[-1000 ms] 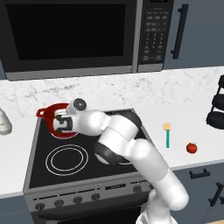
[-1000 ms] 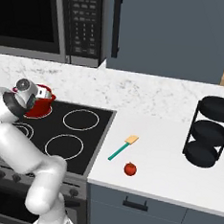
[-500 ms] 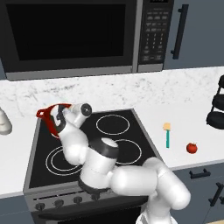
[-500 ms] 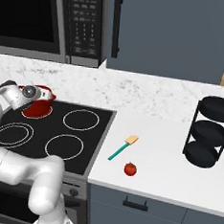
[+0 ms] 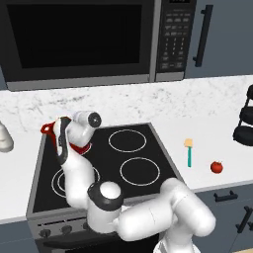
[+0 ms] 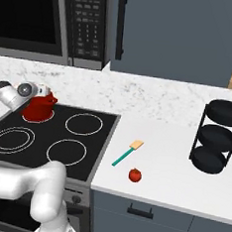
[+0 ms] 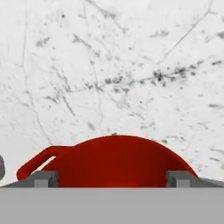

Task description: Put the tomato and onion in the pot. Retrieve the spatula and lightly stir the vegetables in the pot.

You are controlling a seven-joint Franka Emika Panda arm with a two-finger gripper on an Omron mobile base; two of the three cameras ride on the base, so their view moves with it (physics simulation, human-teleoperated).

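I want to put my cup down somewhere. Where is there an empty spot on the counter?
The widest bare patch is the white counter between the spatula and the black rack. The strip behind the spatula, toward the wall, is bare too. It is crowded at the stove's back left burner, where the gripper hangs at the red pot. The tomato sits near the front edge.

The robot's white arm hides most of the red pot [image 5: 79, 146], and the black rack [image 5: 245, 123] is cut off by the edge.

A rendered home kitchen: black four-burner stove [image 6: 57, 132], microwave [image 5: 94, 42] mounted at twelve o'clock, white marble counter [image 6: 183, 168], grey cabinets [image 6: 184, 37].
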